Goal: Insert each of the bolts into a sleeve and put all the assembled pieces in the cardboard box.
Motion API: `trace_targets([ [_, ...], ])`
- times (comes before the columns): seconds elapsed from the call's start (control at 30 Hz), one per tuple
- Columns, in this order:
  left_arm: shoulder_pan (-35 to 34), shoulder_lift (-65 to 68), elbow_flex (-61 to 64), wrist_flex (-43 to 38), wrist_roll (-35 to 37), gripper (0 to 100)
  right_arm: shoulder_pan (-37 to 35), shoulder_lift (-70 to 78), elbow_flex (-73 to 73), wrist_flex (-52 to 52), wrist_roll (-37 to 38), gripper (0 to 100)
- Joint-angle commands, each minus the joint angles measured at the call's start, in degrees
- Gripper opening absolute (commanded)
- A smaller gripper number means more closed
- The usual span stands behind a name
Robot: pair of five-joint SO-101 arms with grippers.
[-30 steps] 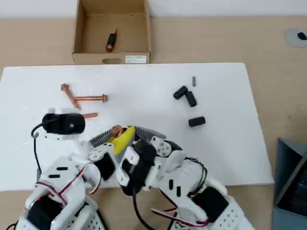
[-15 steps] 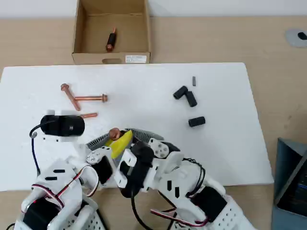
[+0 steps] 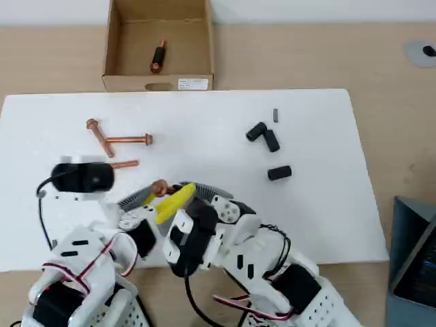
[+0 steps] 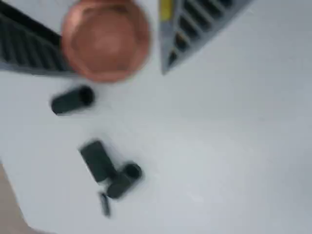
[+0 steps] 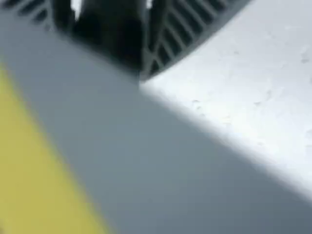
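Note:
My left gripper [image 3: 159, 192] is open around a copper bolt [image 3: 159, 186], whose round head [image 4: 105, 39] faces the left wrist camera between ribbed fingers [image 4: 195, 34]. My right gripper [image 3: 197, 193] sits close against it near the mat's front edge. It is shut on a black sleeve [image 5: 114, 29], which shows dark between its ribbed fingers [image 5: 170, 27]. A grey and yellow finger of the left gripper crosses in front. Three loose bolts [image 3: 128, 139] lie at the mat's left and three sleeves [image 3: 271, 140] at its right. The cardboard box [image 3: 112, 48] holds one assembled piece [image 3: 158, 56].
A small dark pin [image 3: 275, 116] lies beyond the sleeves. The white mat [image 3: 204, 122] covers most of the wooden table. A grey bin [image 3: 412, 259] stands at the right edge and a round grommet [image 3: 422, 52] at the far right.
The left arm has shifted a little to the left. The two grippers stay close together, and the right arm has barely moved.

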Motion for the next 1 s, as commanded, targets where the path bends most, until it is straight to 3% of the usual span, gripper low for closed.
trace_targets([
  [0.0, -2.46, 0.22, -0.44, -0.18, -1.23, 30, 1.19, -0.75, -0.04, -1.67, 0.62, 0.9],
  [0.3, -3.08, -0.04, -3.08, -0.44, -1.67, 29, 1.19, -0.75, 1.54, -1.85, 0.35, 0.9],
  [0.47, -8.88, 0.13, -5.45, -0.44, -1.85, 29, 1.19, -0.75, 1.54, -1.76, 0.26, 0.9],
  [0.57, -13.01, -0.13, -5.45, -0.44, -4.92, 20, 1.54, -0.75, 1.54, -1.76, 0.26, 0.9],
  [0.7, -18.90, -0.13, -5.36, -0.44, -9.14, 0, 5.58, -0.75, 1.27, -2.02, -2.29, 0.9],
  [0.97, -32.09, -0.13, 3.87, -0.26, -15.47, 0, 19.91, -0.22, -0.04, -1.58, -14.77, 0.9],
])
